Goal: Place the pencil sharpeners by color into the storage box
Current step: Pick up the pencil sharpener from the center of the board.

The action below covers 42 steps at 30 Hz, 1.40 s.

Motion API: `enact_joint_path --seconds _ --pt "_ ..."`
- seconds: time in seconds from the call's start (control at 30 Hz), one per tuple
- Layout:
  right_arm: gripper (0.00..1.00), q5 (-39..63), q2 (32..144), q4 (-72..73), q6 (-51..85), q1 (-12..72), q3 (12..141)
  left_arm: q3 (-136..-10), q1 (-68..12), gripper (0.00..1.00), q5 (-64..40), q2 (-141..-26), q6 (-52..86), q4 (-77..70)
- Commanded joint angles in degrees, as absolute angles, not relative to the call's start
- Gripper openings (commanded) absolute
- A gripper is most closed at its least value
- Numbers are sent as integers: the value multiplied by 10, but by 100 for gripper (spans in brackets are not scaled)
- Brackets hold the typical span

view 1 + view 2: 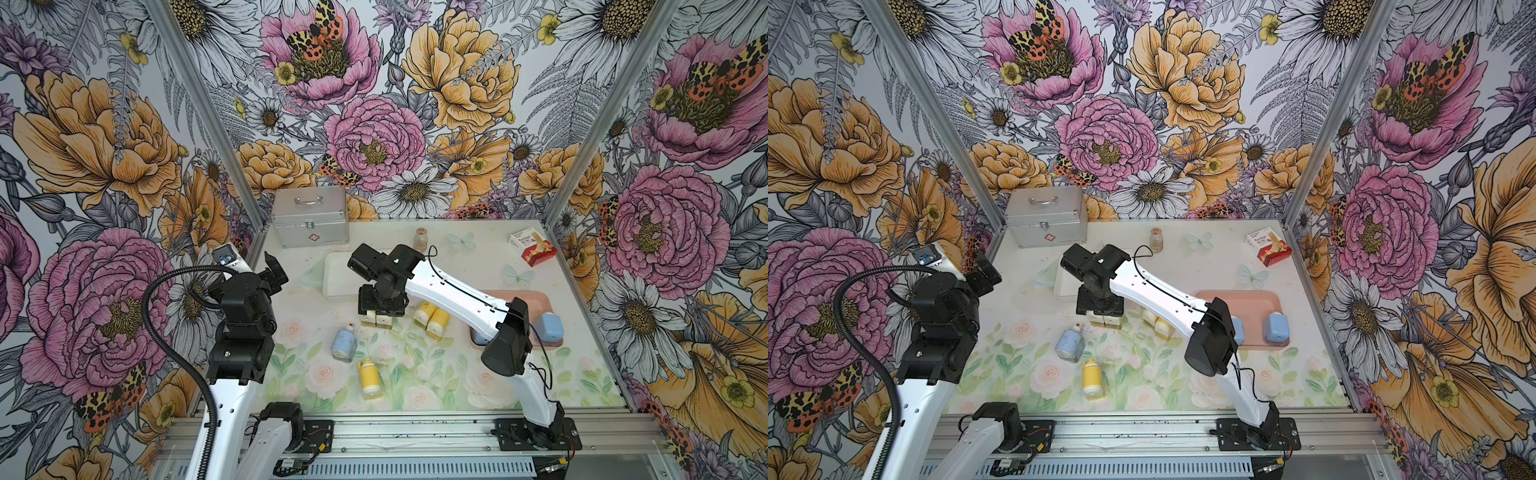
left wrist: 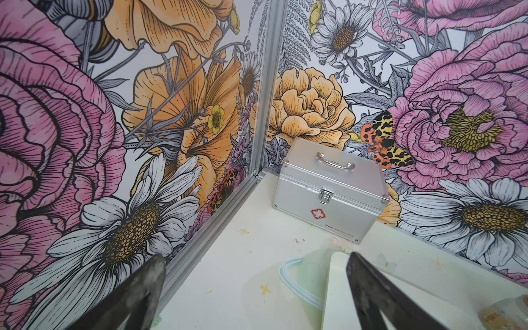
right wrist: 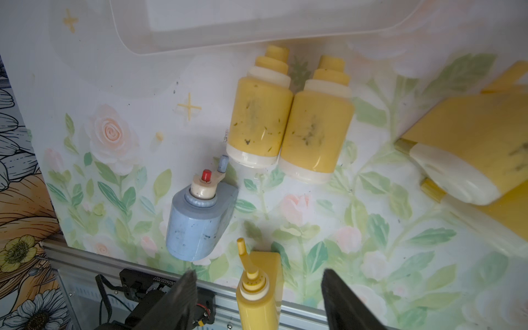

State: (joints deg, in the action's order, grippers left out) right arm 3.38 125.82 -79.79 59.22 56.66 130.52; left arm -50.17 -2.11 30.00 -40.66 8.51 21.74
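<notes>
The shallow white storage box (image 1: 334, 270) sits mid-table. My right gripper (image 1: 376, 311) hangs open just in front of it, above two yellow pencil sharpeners (image 3: 260, 114) lying side by side. Nothing is gripped by its fingers (image 3: 337, 297). Another yellow pair (image 1: 431, 316) lies to the right. One blue sharpener (image 1: 344, 343) and a yellow one (image 1: 369, 378) lie nearer the front edge. Three more blue ones (image 1: 1277, 328) rest on a pink tray (image 1: 536, 297). My left gripper (image 2: 255, 257) is open and empty, raised at the table's left side.
A closed metal first-aid case (image 1: 309, 216) stands at the back left corner. A small brown vial (image 1: 421, 239) and a red-and-white carton (image 1: 534, 249) are at the back. The right forearm (image 1: 453, 291) crosses over the pink tray. An aluminium rail (image 1: 415, 432) runs along the front.
</notes>
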Motion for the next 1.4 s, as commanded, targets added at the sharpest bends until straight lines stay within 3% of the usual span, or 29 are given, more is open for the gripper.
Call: enact_joint_path --seconds 0.0,0.47,0.93,1.37 --pt "71 42 1280 -774 638 586 1334 -494 -15 99 319 -395 75 222" --pt "75 74 1371 -754 695 637 1388 -492 -16 99 323 -385 82 221" --pt "75 88 1422 -741 695 631 1428 -485 -18 99 328 -376 77 218" --pt "70 109 1456 -738 688 625 1433 -480 -22 99 329 -365 71 213"
